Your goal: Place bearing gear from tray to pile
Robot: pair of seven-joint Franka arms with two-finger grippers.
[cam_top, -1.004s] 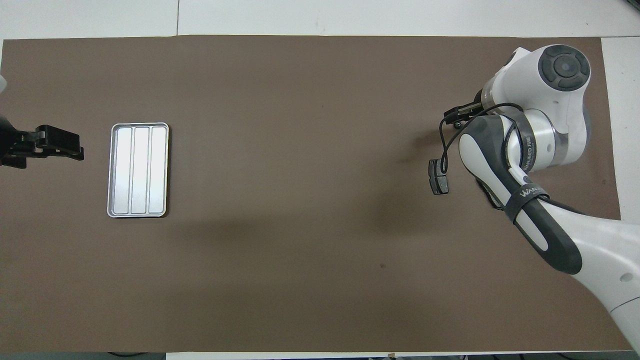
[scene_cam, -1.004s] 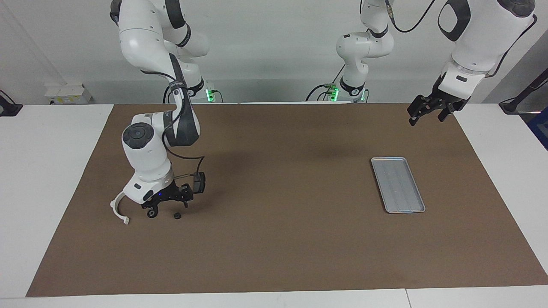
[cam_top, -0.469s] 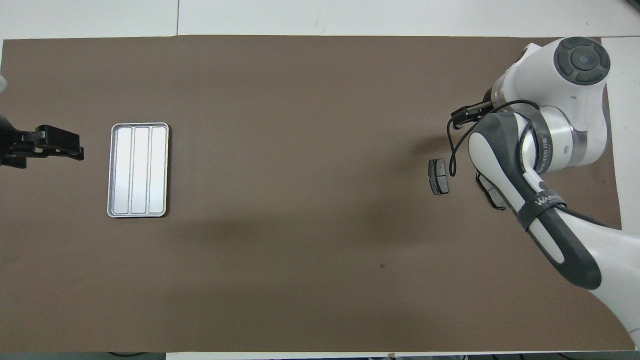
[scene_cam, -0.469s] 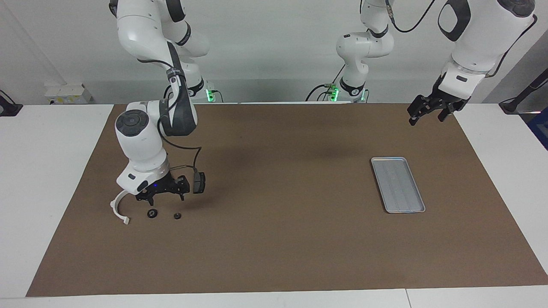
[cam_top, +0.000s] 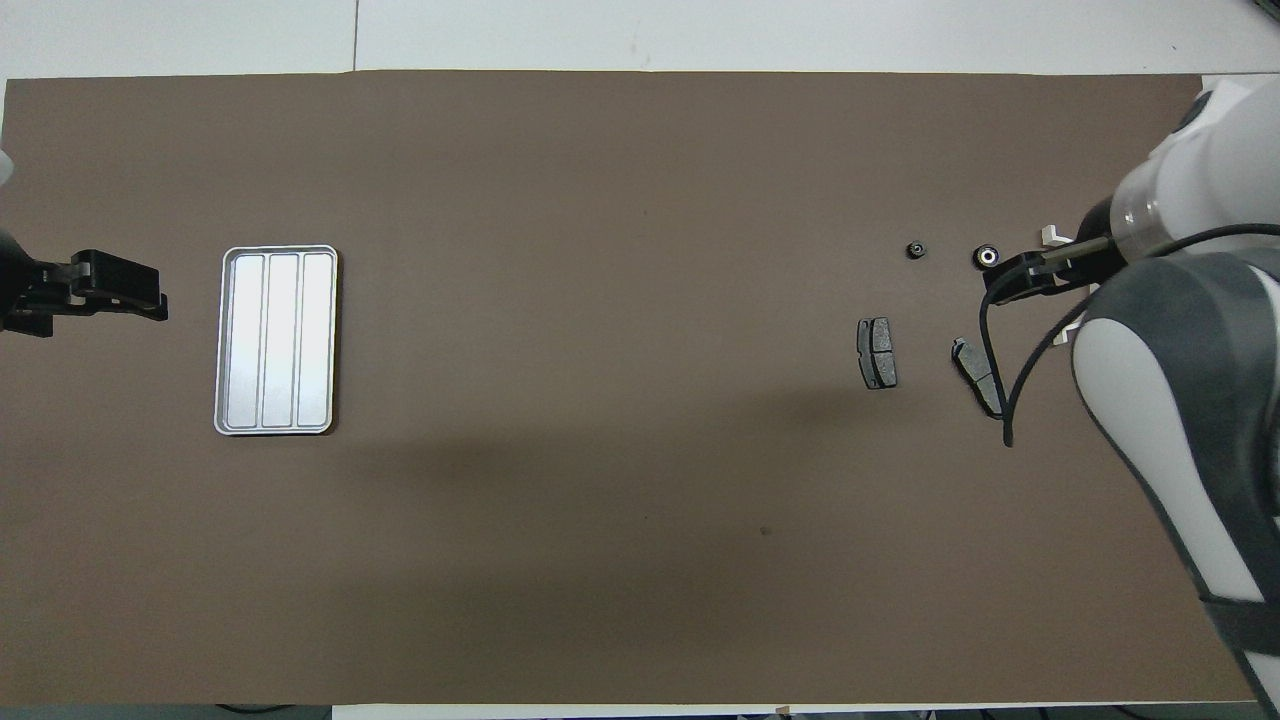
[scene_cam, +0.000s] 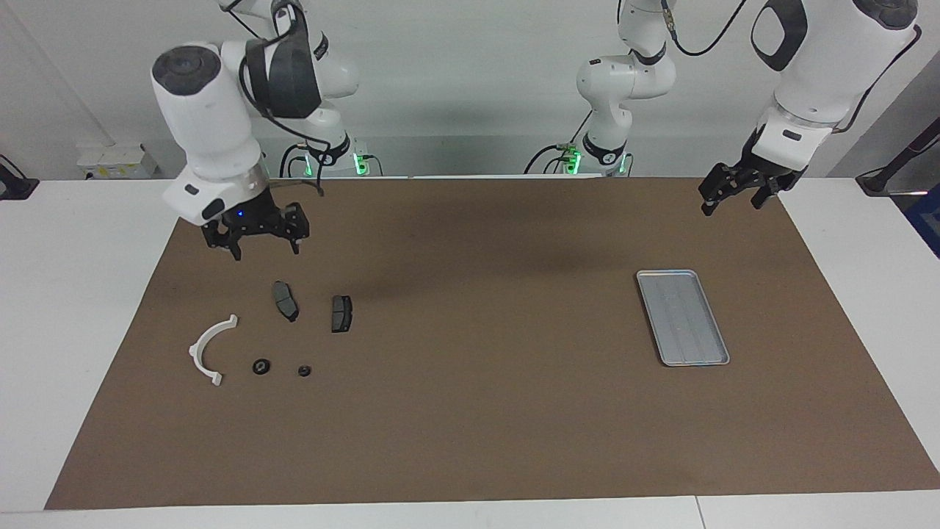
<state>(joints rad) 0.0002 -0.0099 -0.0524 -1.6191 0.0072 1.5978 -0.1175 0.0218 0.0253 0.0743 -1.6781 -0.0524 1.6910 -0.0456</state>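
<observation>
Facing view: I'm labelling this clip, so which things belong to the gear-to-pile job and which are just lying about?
Job:
- tray, bare
- two small round gears on the mat
- pile: bracket, two pads
- right hand, open, up over the mat near the pile

Lying about:
- left hand, open, waiting
- brown mat

Even, bright overhead light fills both views, leaving only soft, diffuse shadows on the brown mat (scene_cam: pixel 470 411) beneath the raised arms; the tray (cam_top: pixel 276 340) glares near-white in the overhead view yet reads dull grey in the facing view, and focus holds sharp across both frames, without visible edge distortion
</observation>
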